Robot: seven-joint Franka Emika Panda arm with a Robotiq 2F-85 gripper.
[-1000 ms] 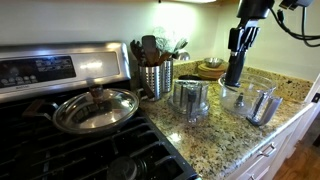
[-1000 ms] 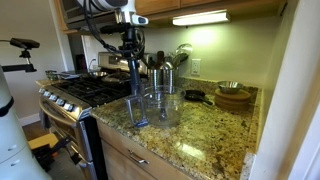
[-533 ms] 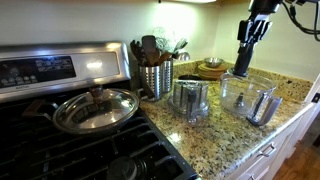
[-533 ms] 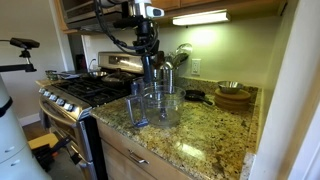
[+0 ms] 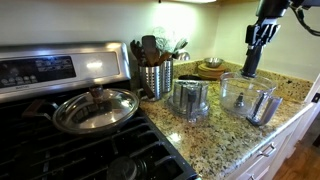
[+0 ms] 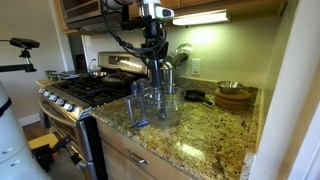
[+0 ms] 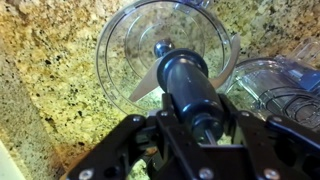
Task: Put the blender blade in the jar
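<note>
We have the blender blade point(image 5: 250, 63) up off the counter point(image 5: 215, 135), and the gripper point(image 5: 262, 32) has its jaws clamped on the narrow top of the spindle. It hangs upright just above the jar point(image 5: 250, 98), lower end near the rim. The same line-up shows from the opposite side, blade point(image 6: 155, 72) over jar point(image 6: 158, 105).

In the wrist view we look straight down the dark shaft point(image 7: 190, 85) into the jar's open mouth point(image 7: 112, 40). A grey cutting wing pokes out sideways low down.

We judge the piece stiff and fairly light. Its stem is smooth and round, so it could twist or slide in the jaws. Holding it high on the stem looks right to us, well clear of the sharp wings at the flared base.

The jar looks like thin, light plastic, and we expect it to skid if the base clips its wall. The ribbed cylinder point(image 5: 190, 98) stands beside the jar, apart from it.
</note>
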